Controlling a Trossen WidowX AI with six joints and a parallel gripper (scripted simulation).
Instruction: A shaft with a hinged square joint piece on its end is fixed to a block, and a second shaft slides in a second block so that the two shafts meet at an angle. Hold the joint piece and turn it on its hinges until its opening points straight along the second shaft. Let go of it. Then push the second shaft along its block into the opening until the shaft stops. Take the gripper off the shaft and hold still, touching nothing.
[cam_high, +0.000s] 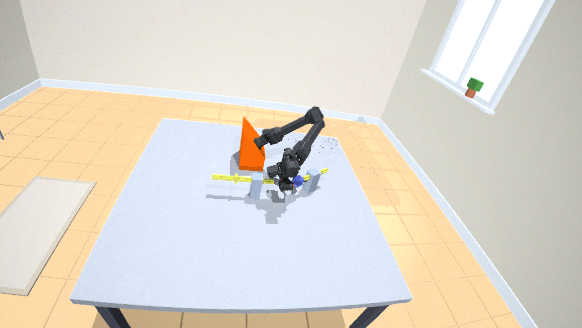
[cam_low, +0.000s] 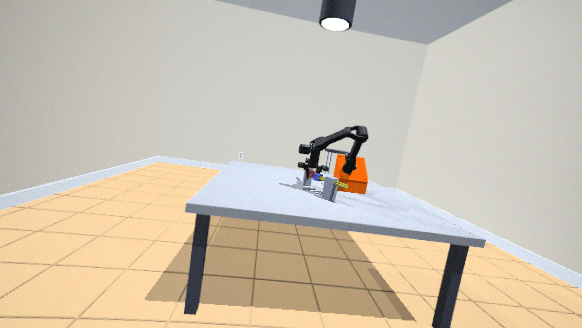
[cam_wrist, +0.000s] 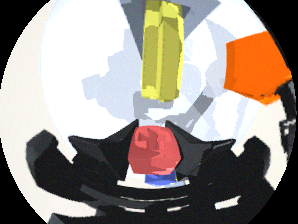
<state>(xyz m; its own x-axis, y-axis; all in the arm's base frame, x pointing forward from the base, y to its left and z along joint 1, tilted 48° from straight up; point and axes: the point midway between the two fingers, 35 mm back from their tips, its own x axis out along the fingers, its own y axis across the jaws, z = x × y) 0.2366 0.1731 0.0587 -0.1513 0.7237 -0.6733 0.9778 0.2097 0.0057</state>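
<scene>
My gripper (cam_high: 281, 179) (cam_wrist: 153, 131) is shut on the red joint piece (cam_low: 312, 174) (cam_wrist: 154, 152), with a finger on each side of it. A blue joint part (cam_high: 298, 180) (cam_low: 317, 176) (cam_wrist: 160, 179) is behind it, on the end of the first yellow shaft (cam_high: 324, 171) (cam_low: 341, 185), which is held by a grey block (cam_high: 313, 182) (cam_low: 329, 189). The second yellow shaft (cam_high: 225, 177) (cam_wrist: 162, 55) runs through the other grey block (cam_high: 256, 186) (cam_low: 306, 179). In the wrist view its end points down toward the red piece, slightly right of its middle, with a gap between. The opening is not clearly visible.
An orange wedge-shaped body (cam_high: 249, 152) (cam_low: 352, 170) (cam_wrist: 255, 65) stands behind the blocks, beside the arm. The grey table (cam_high: 240, 250) (cam_low: 260, 200) carries everything, and the arm reaches over from its back part.
</scene>
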